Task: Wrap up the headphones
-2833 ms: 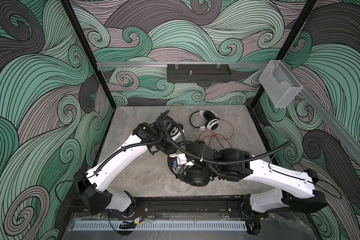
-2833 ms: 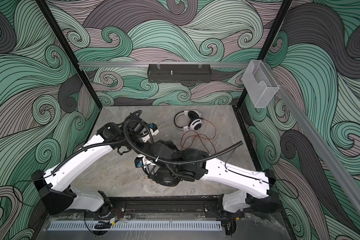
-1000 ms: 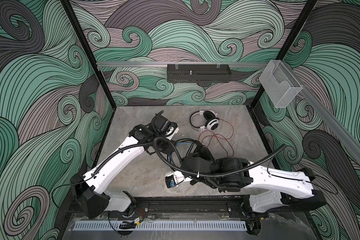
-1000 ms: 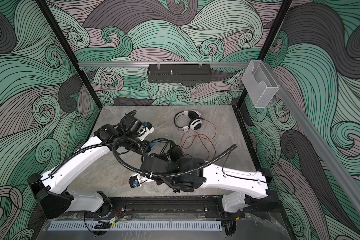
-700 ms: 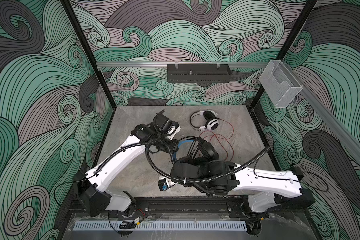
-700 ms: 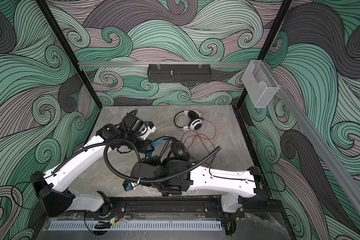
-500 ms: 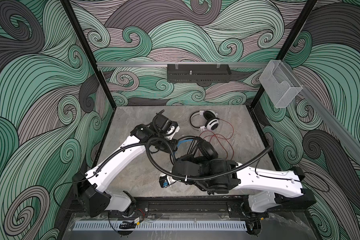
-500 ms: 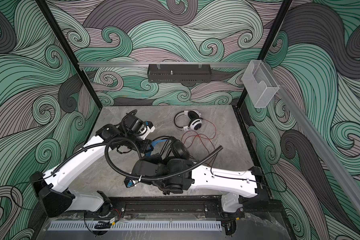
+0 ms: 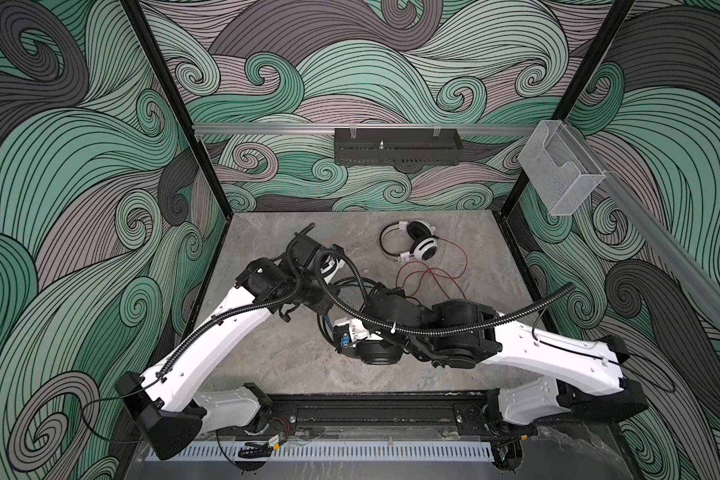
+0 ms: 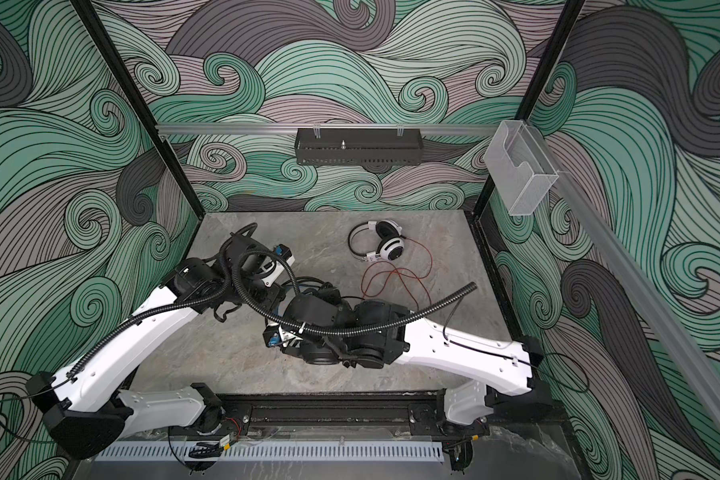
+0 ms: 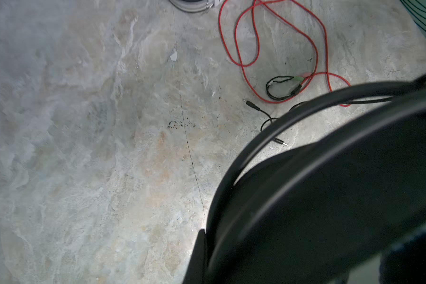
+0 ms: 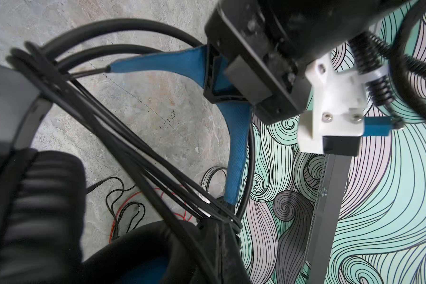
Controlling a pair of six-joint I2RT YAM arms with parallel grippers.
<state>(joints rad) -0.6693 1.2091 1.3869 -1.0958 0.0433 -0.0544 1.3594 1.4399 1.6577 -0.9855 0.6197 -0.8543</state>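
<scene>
**Black headphones** [image 9: 376,353]: over the middle of the table [image 9: 267,365], between the two arms. One ear cup shows under the right wrist in both top views. The headband [image 12: 236,147], lined in blue, arches up to the left claw.

**Left claw** [image 12: 213,77]: narrow, clamped on the headband's blue padding, as seen in the right wrist view.

**Black cable** [image 12: 133,159]: several strands stretched taut across the headset from beside one ear cup, gathering at the right claw. A thin black lead with a jack plug [image 11: 282,143] lies loose on the table.

**Right claw** [image 12: 218,246]: closed, dark and blurred. Strands loop against its tip, but whether it pinches them cannot be told.

**White-and-black headphones** [image 9: 416,249]: flat on the table toward the back right, well apart from both claws.

**Red cable** [image 9: 433,278]: loose, unwound loops in front of that headset, reaching close to the right arm.
</scene>
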